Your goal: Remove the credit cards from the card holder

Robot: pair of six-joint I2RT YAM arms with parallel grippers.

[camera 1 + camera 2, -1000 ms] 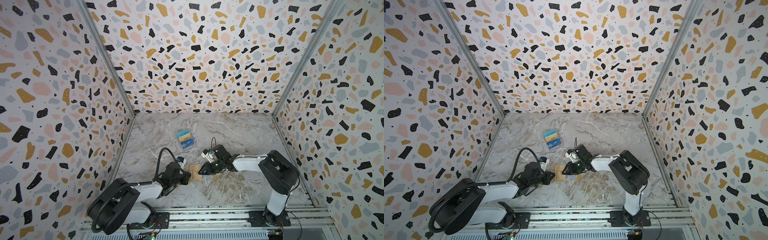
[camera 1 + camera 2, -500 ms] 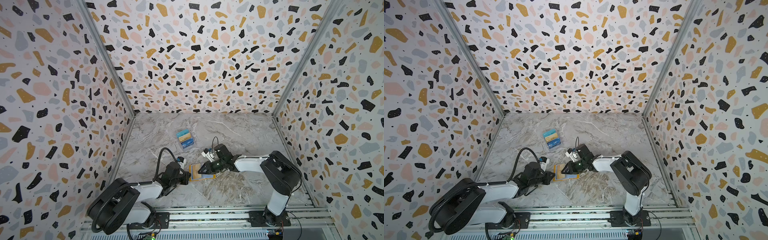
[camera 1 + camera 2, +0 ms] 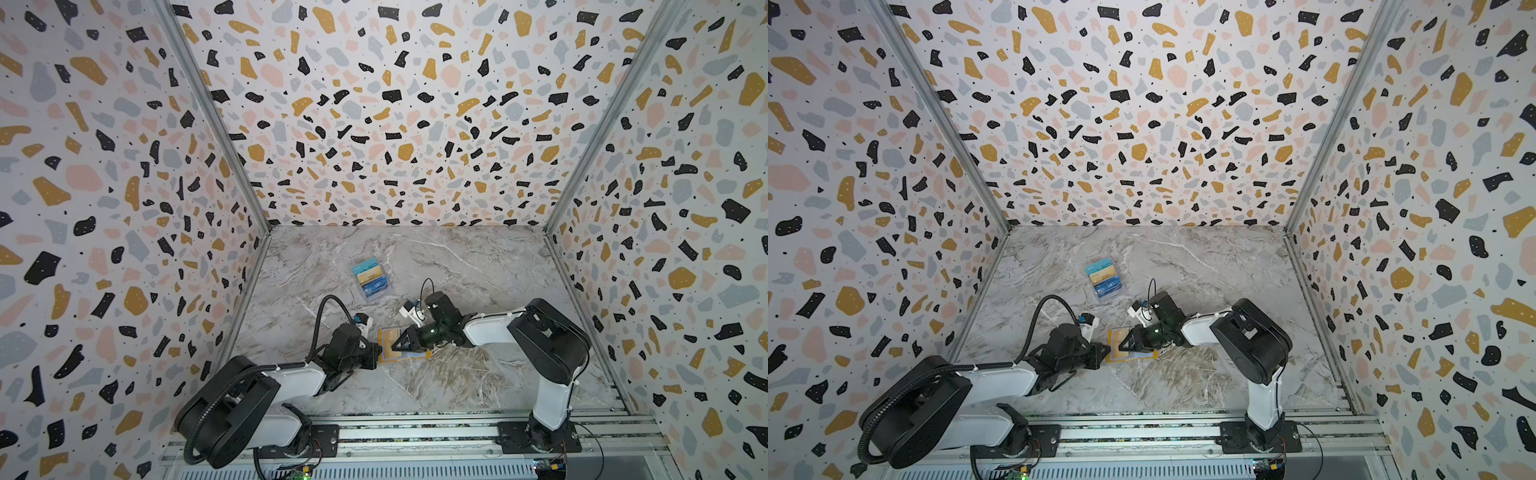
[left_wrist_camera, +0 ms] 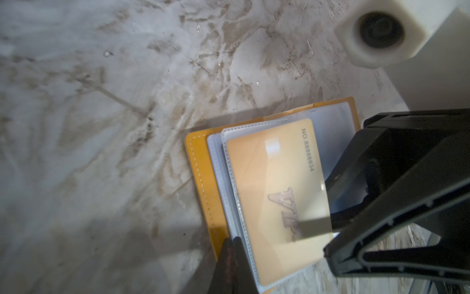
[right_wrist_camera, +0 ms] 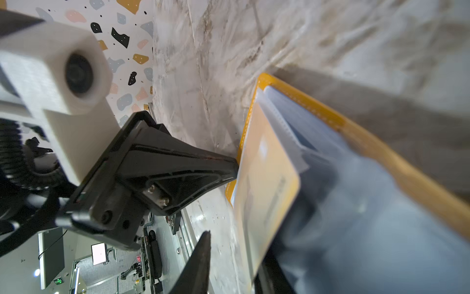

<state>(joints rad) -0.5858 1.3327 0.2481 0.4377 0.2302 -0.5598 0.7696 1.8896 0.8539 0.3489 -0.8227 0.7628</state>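
Left pincer (image 3: pixel 376 352) and right pincer (image 3: pixel 397 341) low, seemingly against the card holder (image 4: pixel 201 173).

Item 1: thin gold-yellow plastic card (image 4: pixel 277 201), in clear sleeve of mustard-yellow folding card holder (image 4: pixel 201 183)
Main lettering: "VIP", large, metallic
Serial, nr one corner: "NO.8888834", last digits soft
Item 2: dark blue card (image 3: pixel 376 286) in clear tiered plastic box (image 3: pixel 368 296)
Lettering: "VIP", pale, v. small
Other boxed cards: print illegible
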